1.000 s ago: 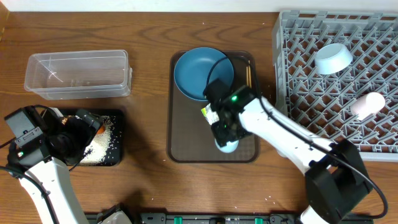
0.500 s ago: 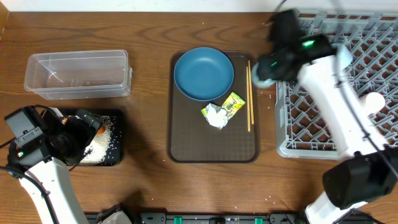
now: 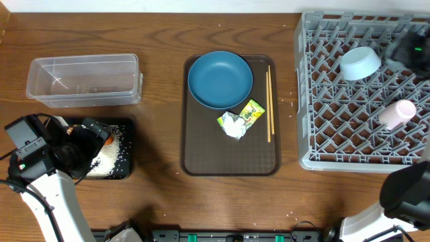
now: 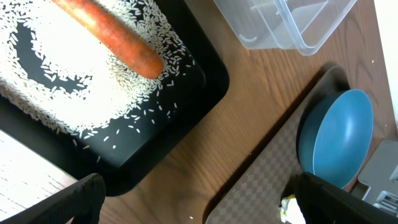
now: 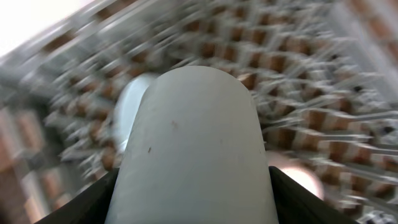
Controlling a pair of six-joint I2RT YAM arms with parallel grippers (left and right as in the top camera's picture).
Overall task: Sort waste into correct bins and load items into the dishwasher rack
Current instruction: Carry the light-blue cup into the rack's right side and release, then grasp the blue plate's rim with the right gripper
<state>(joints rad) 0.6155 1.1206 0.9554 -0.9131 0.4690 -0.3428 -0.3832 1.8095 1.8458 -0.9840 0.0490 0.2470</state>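
My right gripper [image 5: 196, 211] is shut on the pale blue cup [image 5: 196, 149], which fills the right wrist view. Overhead, that gripper [image 3: 410, 48] is a dark blur above the far right of the grey dishwasher rack [image 3: 322, 94]. In the rack lie a pale blue bowl [image 3: 359, 62] and a pink cup [image 3: 396, 113]. The dark blue plate [image 3: 220, 79], crumpled paper [image 3: 233, 125], snack wrapper [image 3: 252, 111] and chopsticks [image 3: 269, 104] rest on the brown serving tray [image 3: 201, 148]. My left gripper [image 4: 205, 208] hangs open by the black tray [image 4: 186, 93], which holds a carrot [image 4: 112, 37] and rice [image 4: 74, 81].
The clear tub [image 3: 84, 81] stands at the far left behind the black tray [image 3: 124, 171]. Bare wood separates the brown serving tray from the rack. A few rice grains lie on the table near the rack's left wall.
My right arm lifted the pale blue cup off the brown tray and swung it right, over the rack's far right part. The left arm has stayed put.
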